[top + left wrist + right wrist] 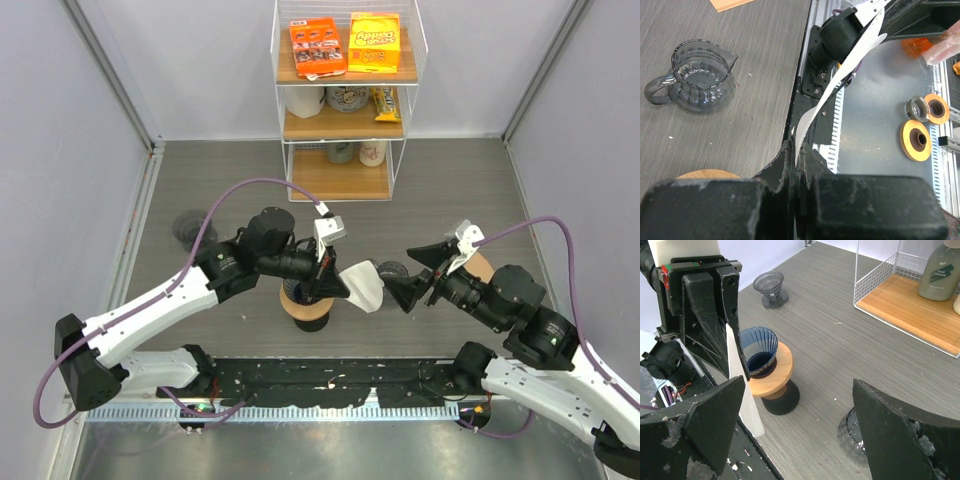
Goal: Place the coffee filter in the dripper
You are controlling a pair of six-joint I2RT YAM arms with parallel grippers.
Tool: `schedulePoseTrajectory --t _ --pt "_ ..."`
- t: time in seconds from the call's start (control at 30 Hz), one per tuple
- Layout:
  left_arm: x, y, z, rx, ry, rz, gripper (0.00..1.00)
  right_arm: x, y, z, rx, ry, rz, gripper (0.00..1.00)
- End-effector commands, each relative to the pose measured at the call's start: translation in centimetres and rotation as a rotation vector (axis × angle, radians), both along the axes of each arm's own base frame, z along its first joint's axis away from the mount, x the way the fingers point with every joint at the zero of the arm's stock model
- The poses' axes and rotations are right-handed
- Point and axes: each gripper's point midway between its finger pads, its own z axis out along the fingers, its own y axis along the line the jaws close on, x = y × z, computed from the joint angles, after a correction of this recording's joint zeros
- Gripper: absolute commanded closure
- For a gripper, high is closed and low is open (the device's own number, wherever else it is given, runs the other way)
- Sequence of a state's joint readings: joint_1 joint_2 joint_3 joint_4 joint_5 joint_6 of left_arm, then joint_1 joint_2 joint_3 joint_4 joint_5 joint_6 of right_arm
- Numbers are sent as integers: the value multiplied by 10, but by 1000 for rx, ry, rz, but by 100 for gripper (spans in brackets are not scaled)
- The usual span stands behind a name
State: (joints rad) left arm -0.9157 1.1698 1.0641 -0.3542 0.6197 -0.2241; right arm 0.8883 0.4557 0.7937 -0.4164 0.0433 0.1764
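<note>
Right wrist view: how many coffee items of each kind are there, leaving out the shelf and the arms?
Drippers: 2
Wooden stand: 1
Glass server: 1
Paper filter: 1
Total: 5

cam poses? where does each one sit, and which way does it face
Top external: above and behind the bases, looking down at the table and wire shelf; both arms show, left tool shut on the coffee filter, right tool open.
Left wrist: looks along its shut fingers and the filter toward the near edge; glass server at left.
Right wrist: looks between its spread fingers at the dripper on its wooden stand.
Shared: all three show the filter in the left tool.
</note>
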Motion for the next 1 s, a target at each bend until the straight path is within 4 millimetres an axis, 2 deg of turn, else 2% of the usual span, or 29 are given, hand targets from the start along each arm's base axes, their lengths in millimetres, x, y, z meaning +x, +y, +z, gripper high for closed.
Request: schedulePoseTrajectory --t 0.0,0.5,0.63,0.97 --pt "4 -3 14 -26 -25 -1 100 -3 -1 25 56 -34 6 4" --pt "7 -5 11 -13 -24 9 100 -10 -2 19 19 3 32 5" --pt "7 -5 13 -14 -23 5 100 -12 5 14 7 17 68 5" --pt "4 -5 13 -24 -28 -13 100 -4 11 3 -27 58 48 4"
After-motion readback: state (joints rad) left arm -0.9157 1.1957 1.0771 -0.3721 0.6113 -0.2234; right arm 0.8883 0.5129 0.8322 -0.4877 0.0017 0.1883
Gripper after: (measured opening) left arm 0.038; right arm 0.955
